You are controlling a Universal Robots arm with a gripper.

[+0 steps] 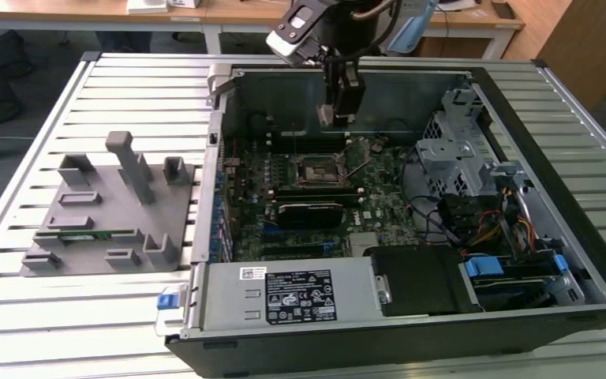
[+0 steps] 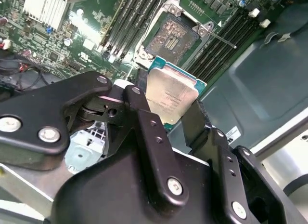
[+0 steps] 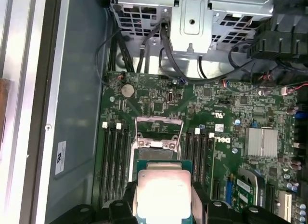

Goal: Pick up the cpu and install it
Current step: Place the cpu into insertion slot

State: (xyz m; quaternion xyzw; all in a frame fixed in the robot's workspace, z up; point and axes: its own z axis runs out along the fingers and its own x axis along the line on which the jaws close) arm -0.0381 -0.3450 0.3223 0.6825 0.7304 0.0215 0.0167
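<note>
The cpu (image 2: 171, 94) is a flat square chip with a silvery top and a green rim. My gripper (image 2: 168, 108) is shut on it, one black finger on each of two opposite edges. In the first wrist view the cpu (image 3: 162, 192) hangs tilted just above the motherboard's open socket (image 3: 158, 132), apart from it. In the second wrist view the socket (image 2: 171, 38) lies beyond the chip, its metal frame lifted and its contact field bare. In the exterior view my gripper (image 1: 337, 118) hovers inside the open computer case, above and slightly behind the socket (image 1: 319, 170).
Memory slots (image 3: 115, 161) flank the socket on both sides. A metal drive cage (image 1: 461, 142) and loose cables fill the exterior view's right of the case. The power supply (image 1: 282, 292) sits at the front. A grey fixture (image 1: 108, 213) holding a green memory stick (image 1: 82, 233) stands on the slatted table.
</note>
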